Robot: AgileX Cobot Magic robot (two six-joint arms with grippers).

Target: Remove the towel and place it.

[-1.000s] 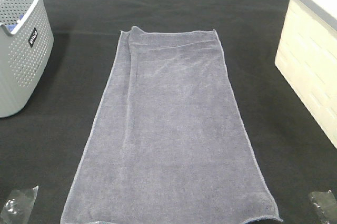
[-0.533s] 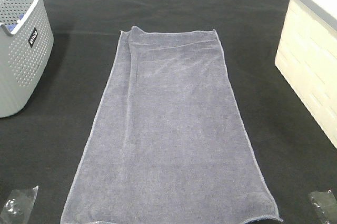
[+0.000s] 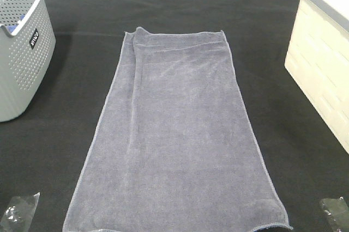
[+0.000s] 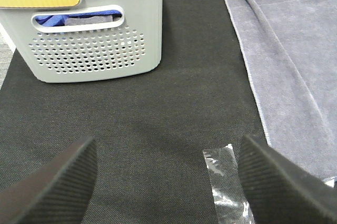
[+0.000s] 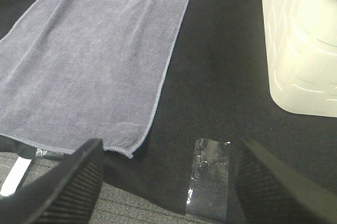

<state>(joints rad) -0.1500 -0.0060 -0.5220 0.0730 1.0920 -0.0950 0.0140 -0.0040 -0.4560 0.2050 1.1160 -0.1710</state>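
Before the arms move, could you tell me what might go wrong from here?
The long greyish-lavender terry towel lies flat, so the open left gripper or right gripper could pinch the black table cloth too. Lifted, its floppy length may drag against the grey perforated basket.

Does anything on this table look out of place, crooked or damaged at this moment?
Nothing looks damaged or spilled. The towel lies spread flat on the black cloth between the grey basket and the cream bin. Only its far left corner is a little untidy: one long edge is folded over there, making a lengthwise crease.
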